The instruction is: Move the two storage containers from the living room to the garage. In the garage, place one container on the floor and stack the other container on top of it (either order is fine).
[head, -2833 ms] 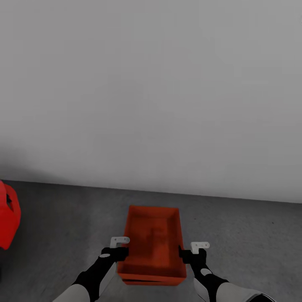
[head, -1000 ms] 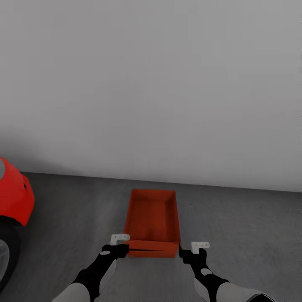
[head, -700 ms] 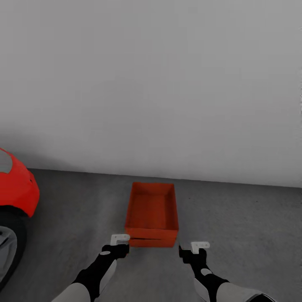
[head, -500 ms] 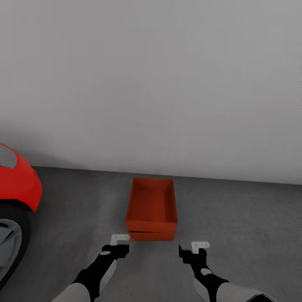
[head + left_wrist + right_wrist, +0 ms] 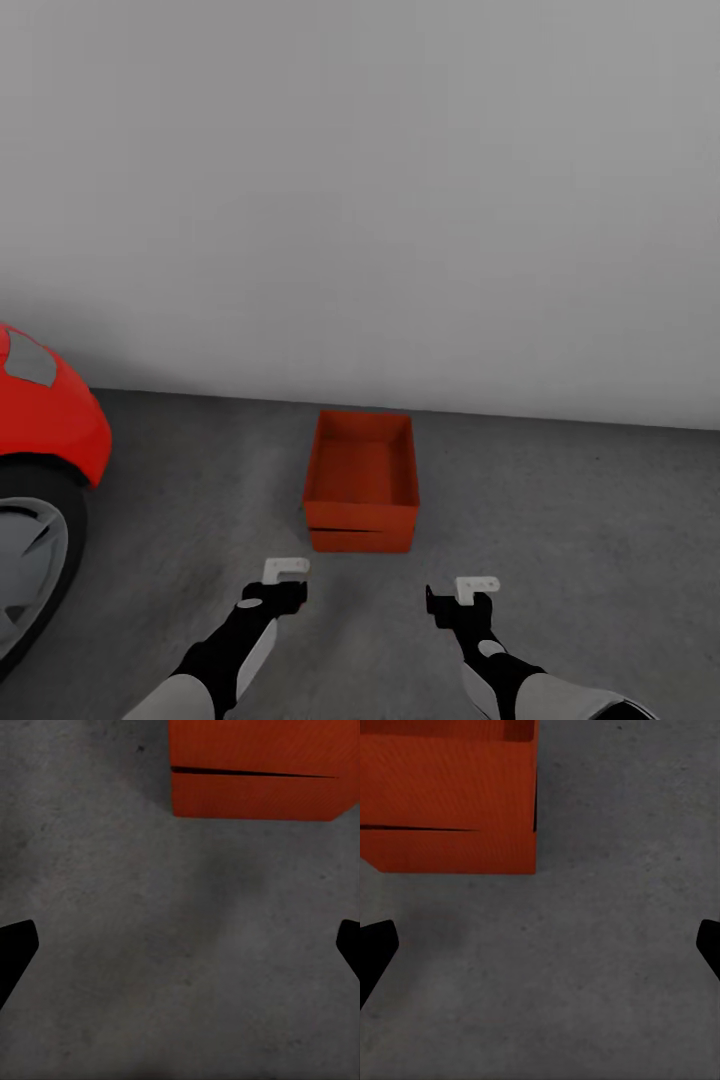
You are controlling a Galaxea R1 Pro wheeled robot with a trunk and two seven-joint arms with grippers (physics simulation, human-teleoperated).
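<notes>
1. Two orange bins [image 5: 361,482], stacked and empty, stand on the grey floor [image 5: 560,520] near the wall [image 5: 360,200].
2. Left gripper [image 5: 287,580] and right gripper [image 5: 462,592]: fingers spread, holding nothing, apart from the bins.
3. Red car [image 5: 45,420], at left.

Plain pale grey wall [image 5: 360,180], rough dark concrete floor [image 5: 580,500], red car [image 5: 40,420]

Red car [image 5: 45,405] nose, wheel [image 5: 30,560] apparently grey-rimmed, pale grey wall [image 5: 380,200] behind
</notes>
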